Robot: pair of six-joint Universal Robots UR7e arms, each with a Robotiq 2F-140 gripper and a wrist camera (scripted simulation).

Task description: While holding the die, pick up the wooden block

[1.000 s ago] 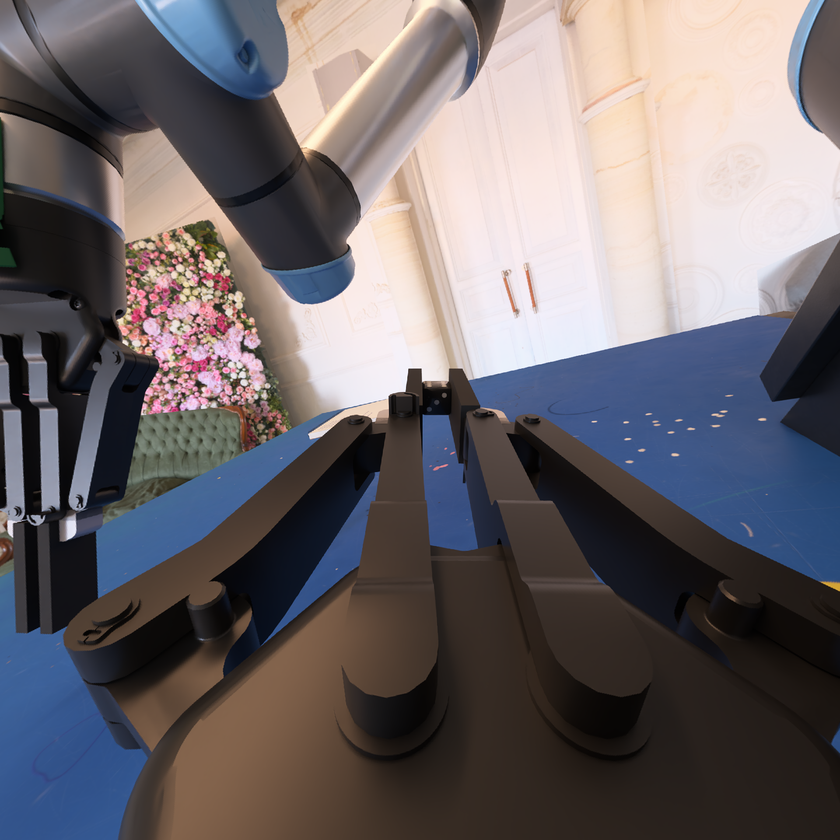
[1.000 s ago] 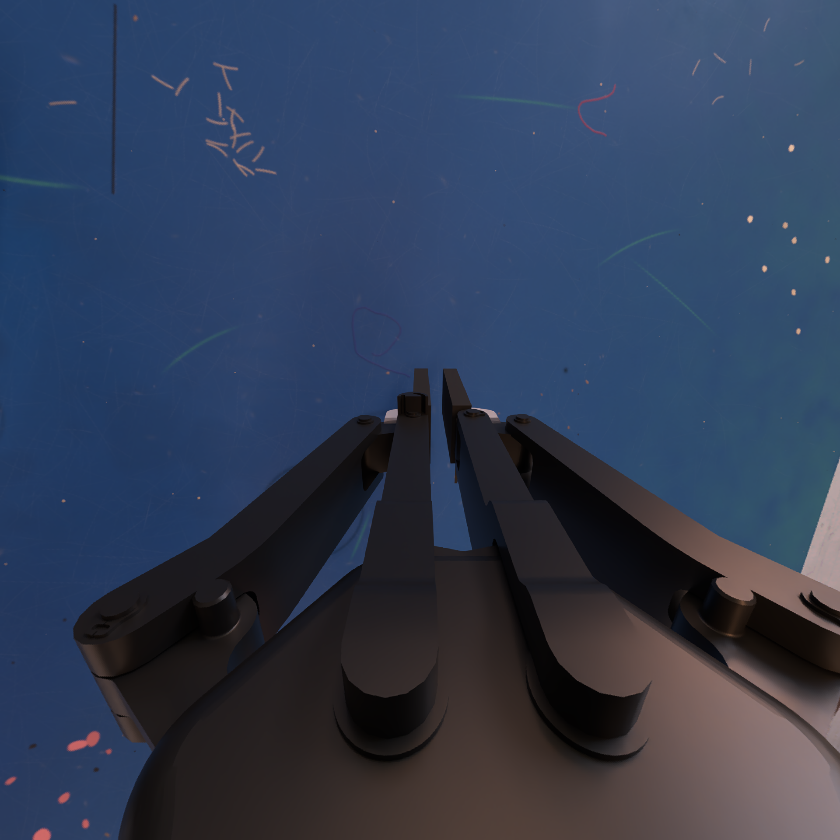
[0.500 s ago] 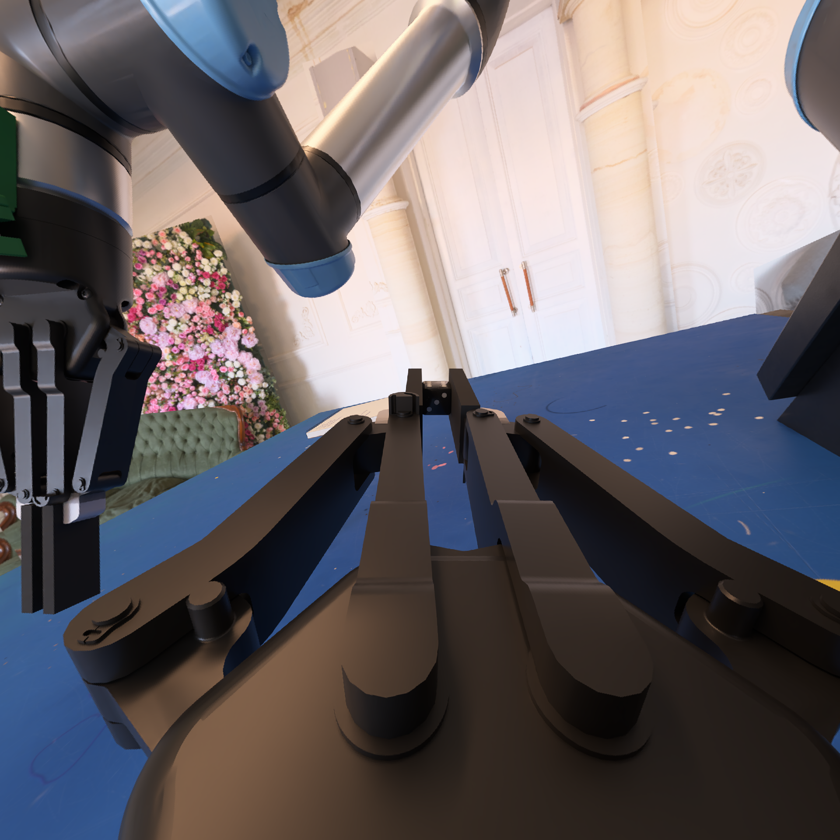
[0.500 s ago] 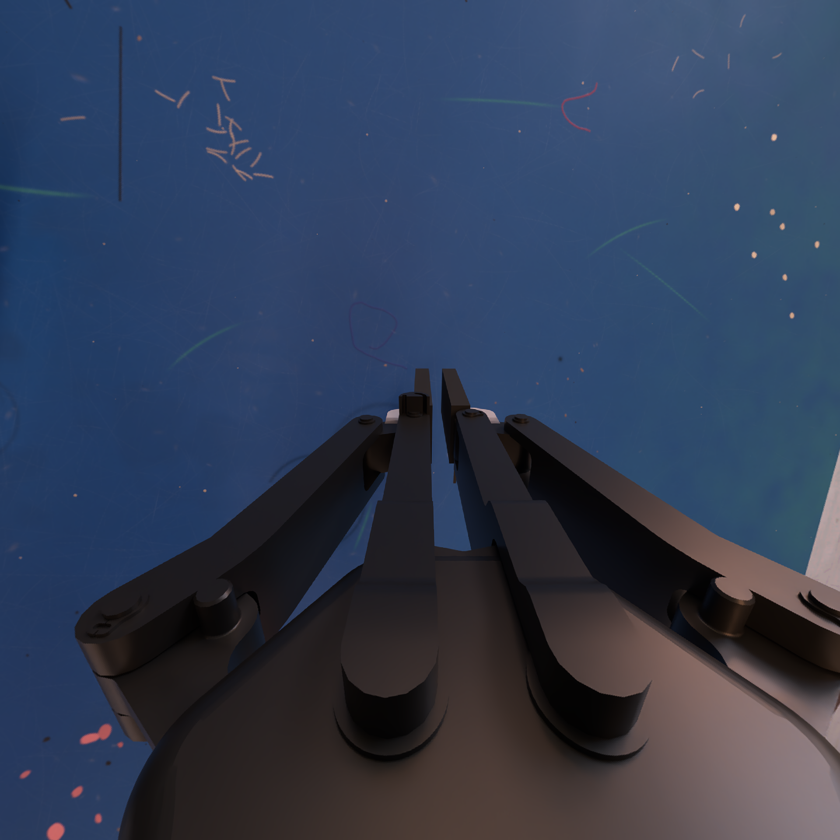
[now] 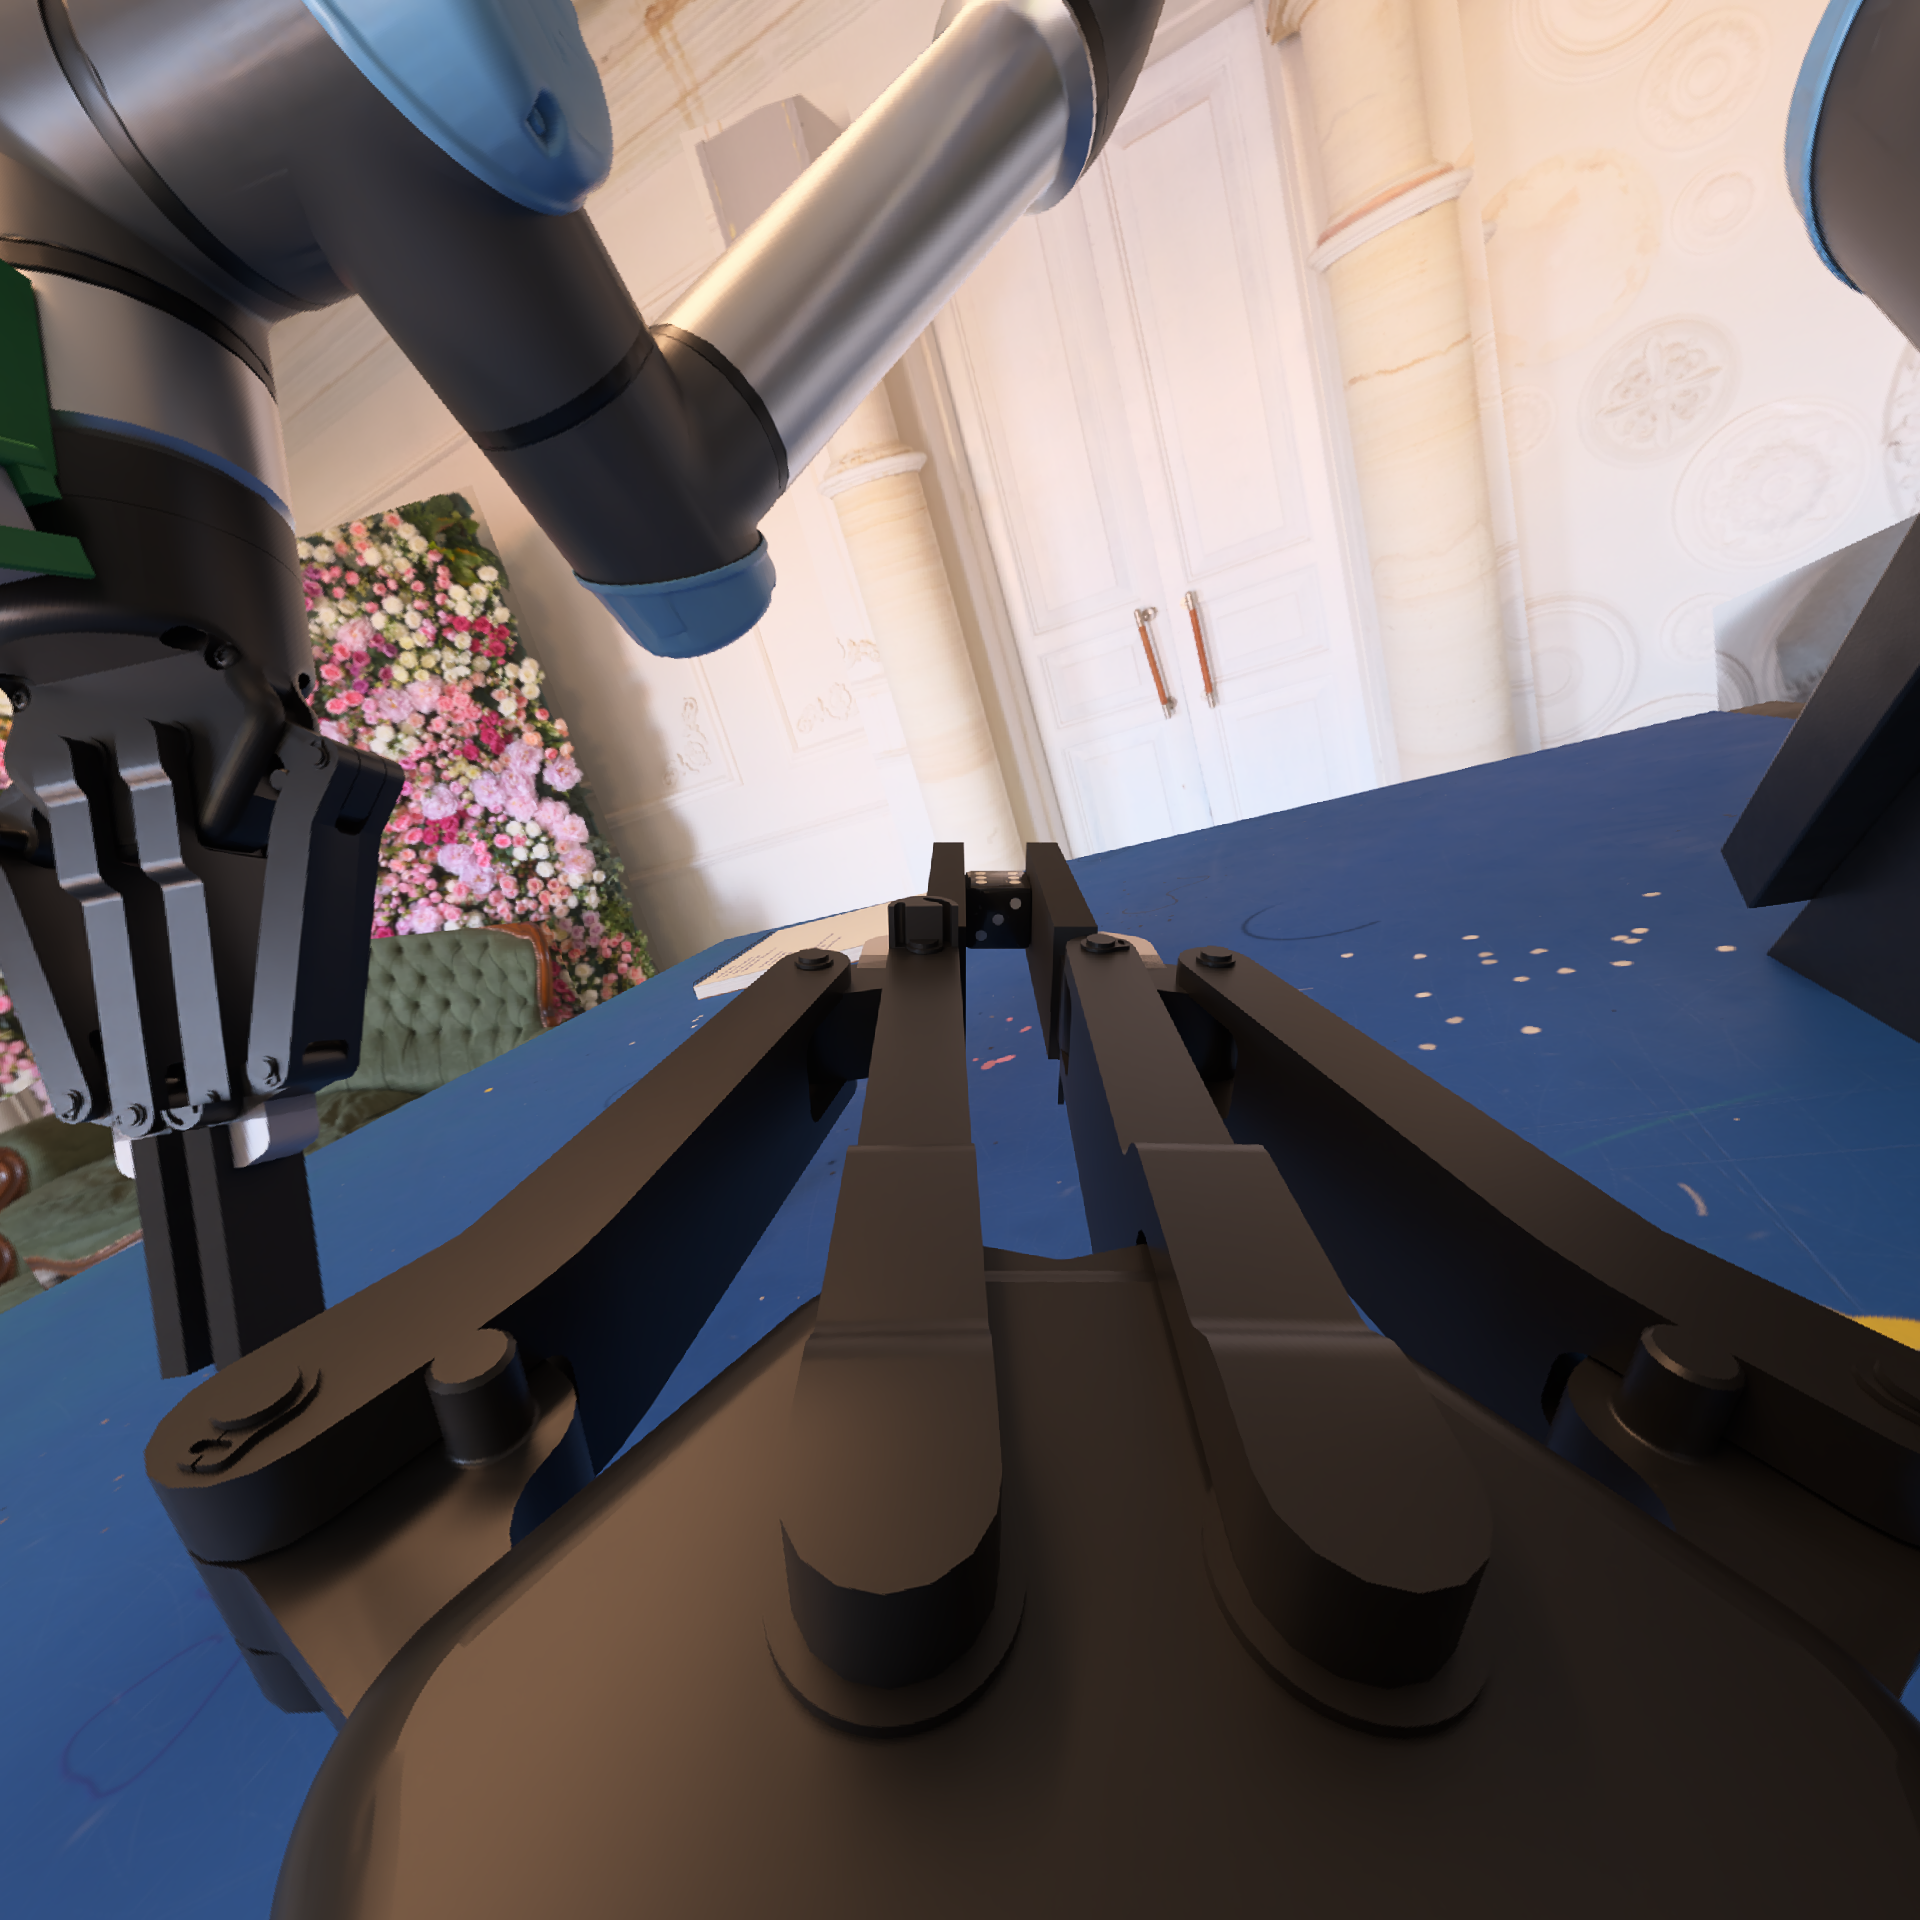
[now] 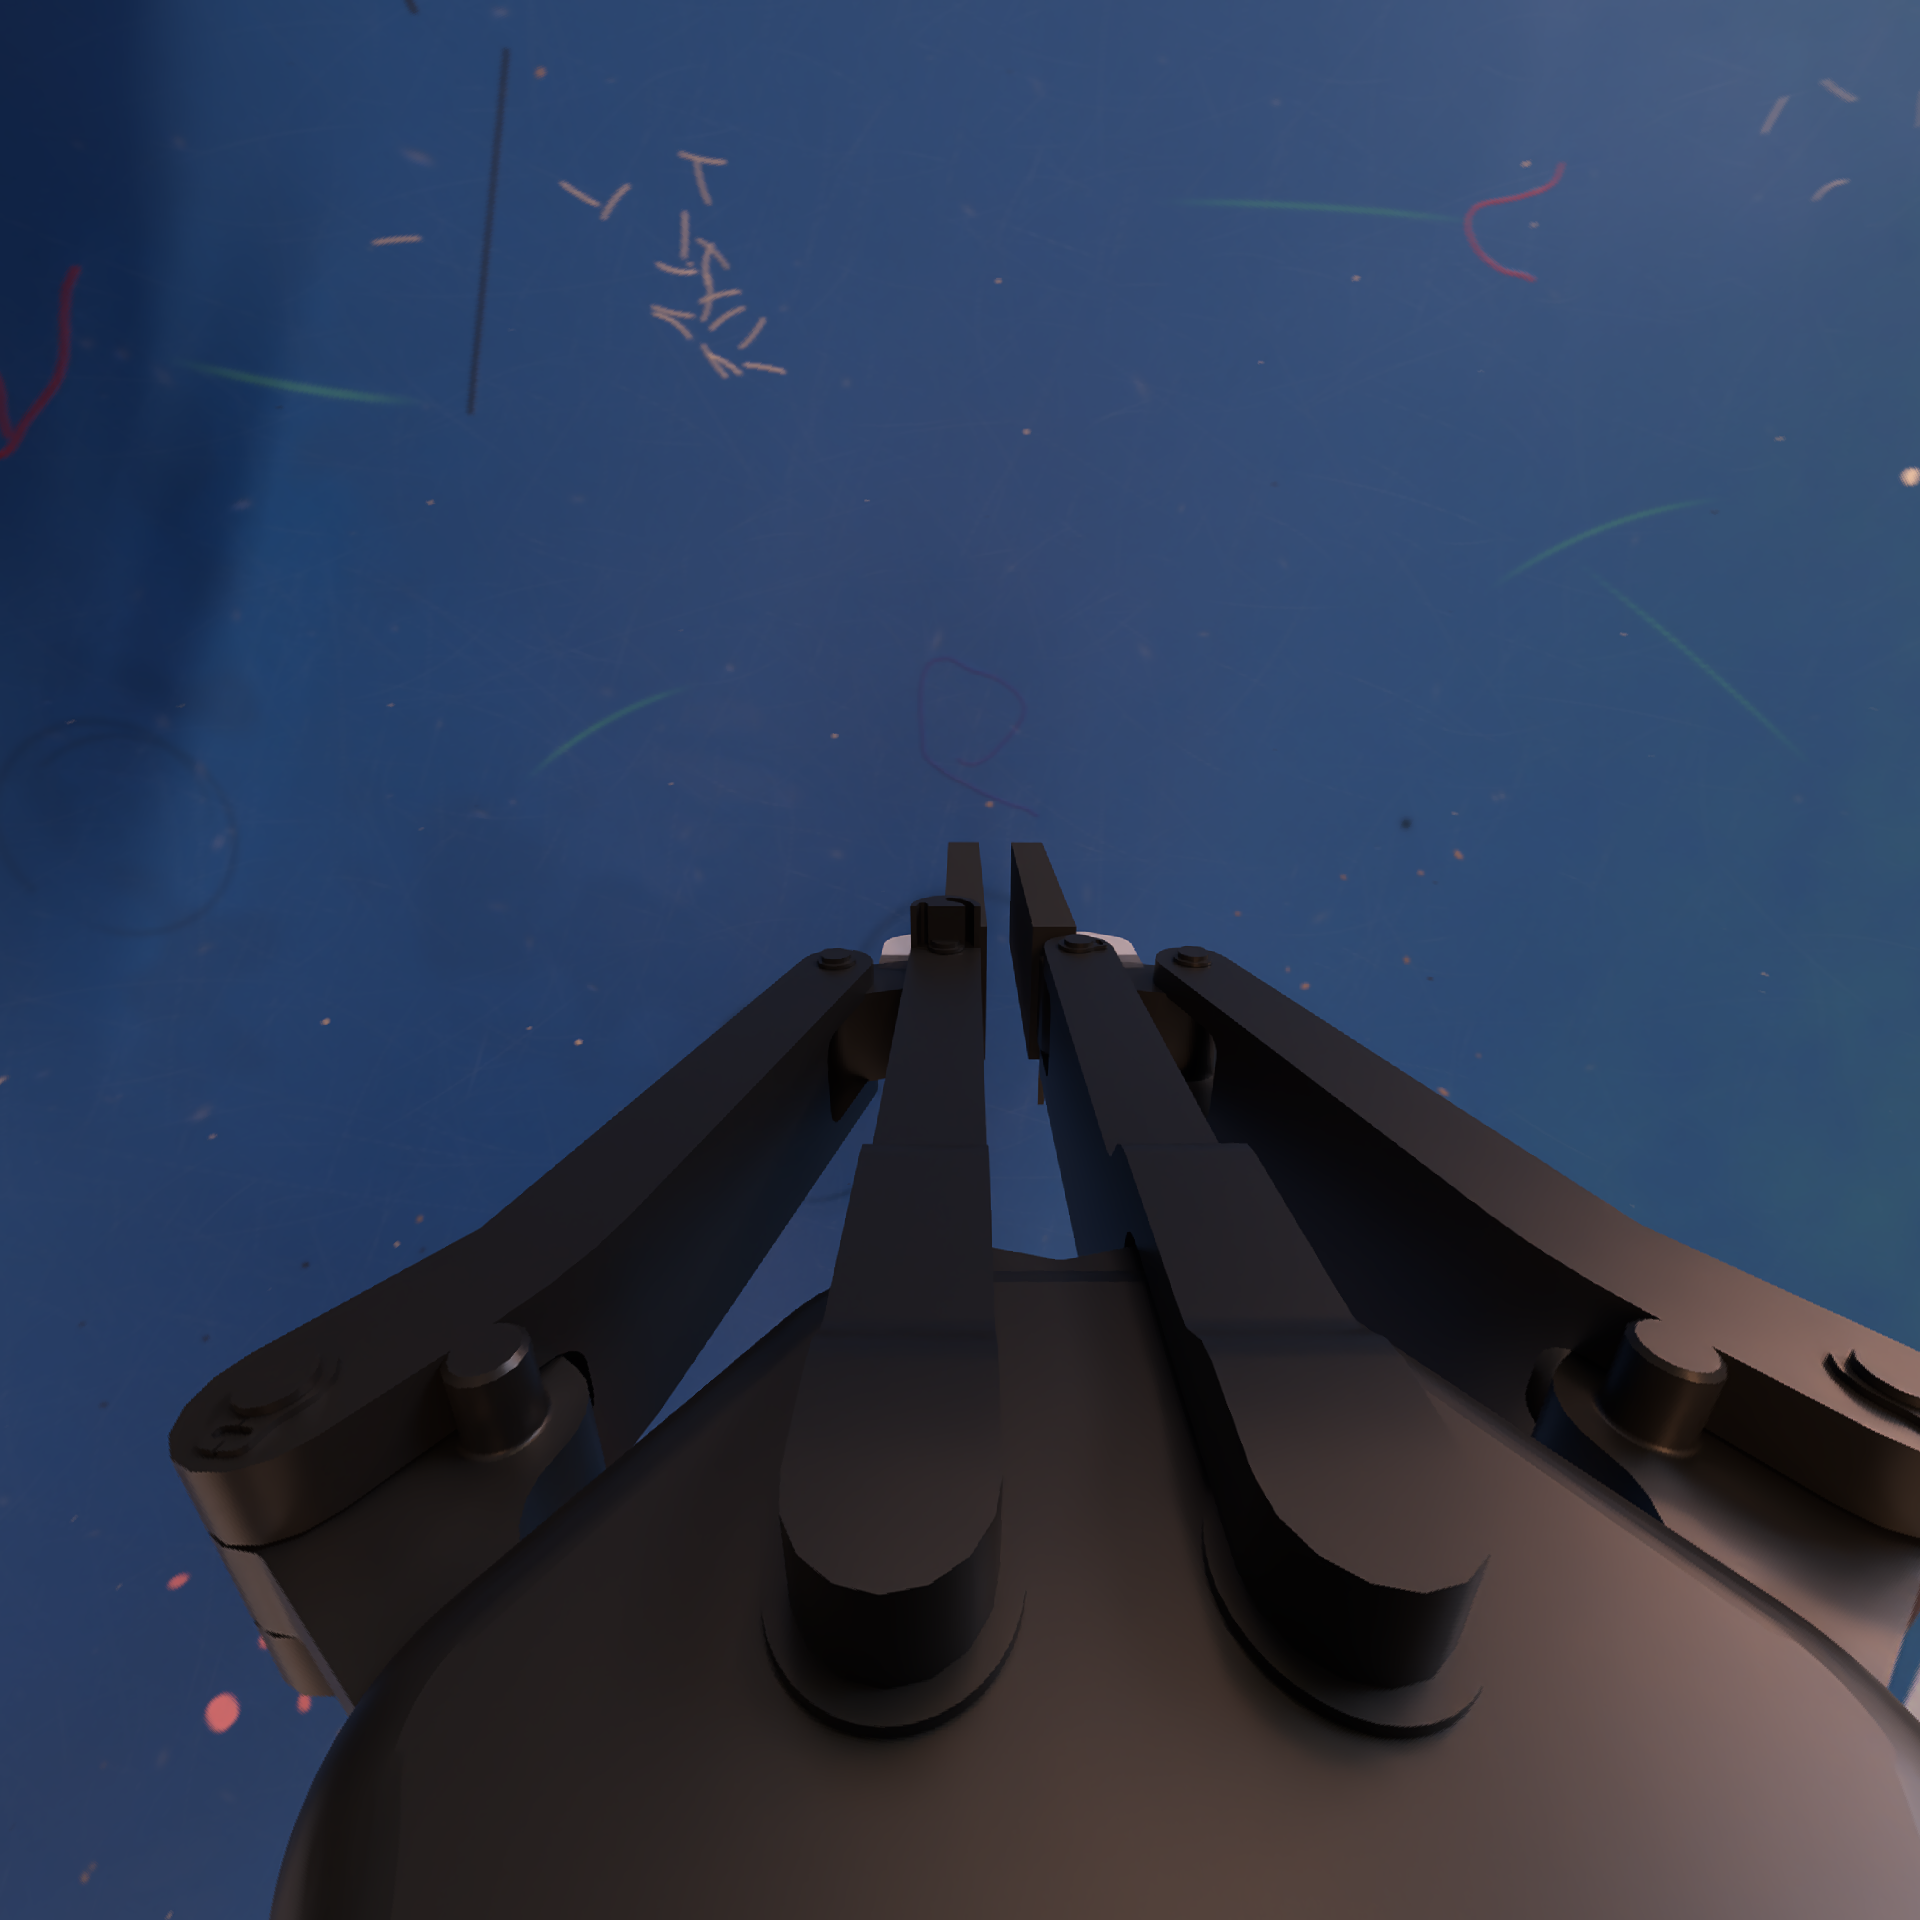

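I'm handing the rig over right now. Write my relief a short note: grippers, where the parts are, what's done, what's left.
Left gripper: shut on the black die, held above the blue table.
Right gripper: pointing down at the table, fingers nearly together, nothing between them.
Wooden block: not visible in either wrist view.
Done: die is in hand.
Left: find the block, open the right gripper, pick it up without releasing the die.

We see a scuffed blue table point(image 5: 1455, 1091); a flat white sheet point(image 5: 774, 954) lies at its far edge.
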